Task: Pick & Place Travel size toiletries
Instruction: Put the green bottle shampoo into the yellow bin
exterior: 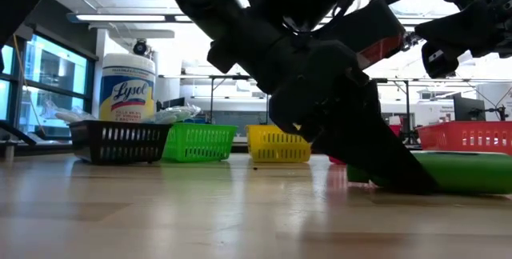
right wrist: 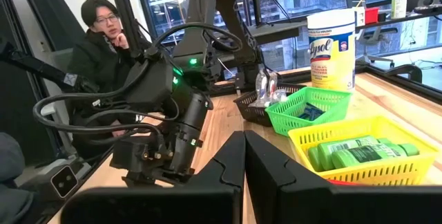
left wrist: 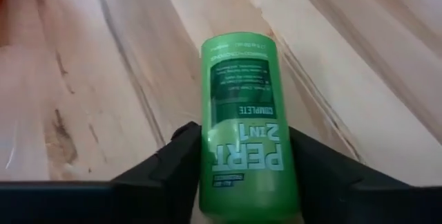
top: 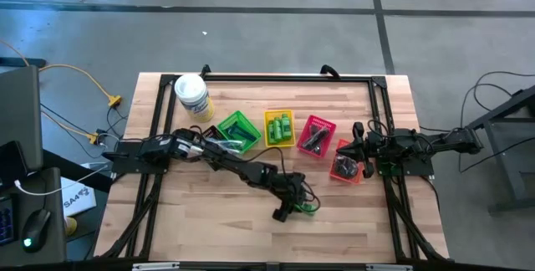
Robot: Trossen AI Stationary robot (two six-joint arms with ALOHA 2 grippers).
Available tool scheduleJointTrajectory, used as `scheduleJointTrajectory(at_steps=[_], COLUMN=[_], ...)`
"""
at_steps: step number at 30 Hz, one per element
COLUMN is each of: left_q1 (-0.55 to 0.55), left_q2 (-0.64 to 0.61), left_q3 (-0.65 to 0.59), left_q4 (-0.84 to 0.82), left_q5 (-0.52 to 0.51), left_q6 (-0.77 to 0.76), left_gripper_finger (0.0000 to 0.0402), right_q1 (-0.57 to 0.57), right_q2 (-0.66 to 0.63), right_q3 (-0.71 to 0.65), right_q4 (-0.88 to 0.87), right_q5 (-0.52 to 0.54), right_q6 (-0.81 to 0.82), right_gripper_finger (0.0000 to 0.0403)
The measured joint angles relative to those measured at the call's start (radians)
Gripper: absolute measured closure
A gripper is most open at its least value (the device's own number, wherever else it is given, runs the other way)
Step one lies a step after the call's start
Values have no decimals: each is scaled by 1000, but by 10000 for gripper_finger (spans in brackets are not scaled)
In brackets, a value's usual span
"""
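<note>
A bright green mini bottle (left wrist: 242, 99) lies on its side on the bare wood near the table's front middle, also seen in the high view (top: 308, 210) and the low view (exterior: 472, 173). My left gripper (left wrist: 242, 182) is down at the table with one finger on each side of this bottle. My right gripper (right wrist: 244, 156) waits shut at the table's right, beside the red basket (top: 345, 164), with nothing between its fingers. More green bottles lie in the yellow basket (right wrist: 359, 156). My left gripper has the green bottle between its two fingers (left wrist: 181, 165), one against each long side (left wrist: 207, 162) near the end closest to the wrist. The fingers slant down from the table's left and lie along the bottle. The bottle rests flat on the wood.
A row of small baskets stands across the table's middle: black (top: 209, 137), green (top: 236, 130), yellow (top: 279, 127), pink (top: 315, 135) and red. A white Lysol tub (top: 191, 95) stands at the far left. A person (right wrist: 103, 44) sits beyond the table.
</note>
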Motion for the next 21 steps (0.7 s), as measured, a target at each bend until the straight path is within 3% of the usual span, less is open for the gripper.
scheduleJointTrajectory(at_steps=[4,11,21], left_q1=[1,0,-1], left_q2=[0,-10,-167], left_q3=[0,-1,-8], left_q4=[-7,-23,-193], left_q5=[51,56,57], left_q6=[48,68,149], left_gripper_finger=[251,252,252], right_q1=[0,0,0], right_q2=[0,0,0], right_q3=[0,0,0], right_q4=[0,-1,-5], right_q5=[-1,-2,-30], right_q6=[2,3,11], right_gripper_finger=[401,401,401])
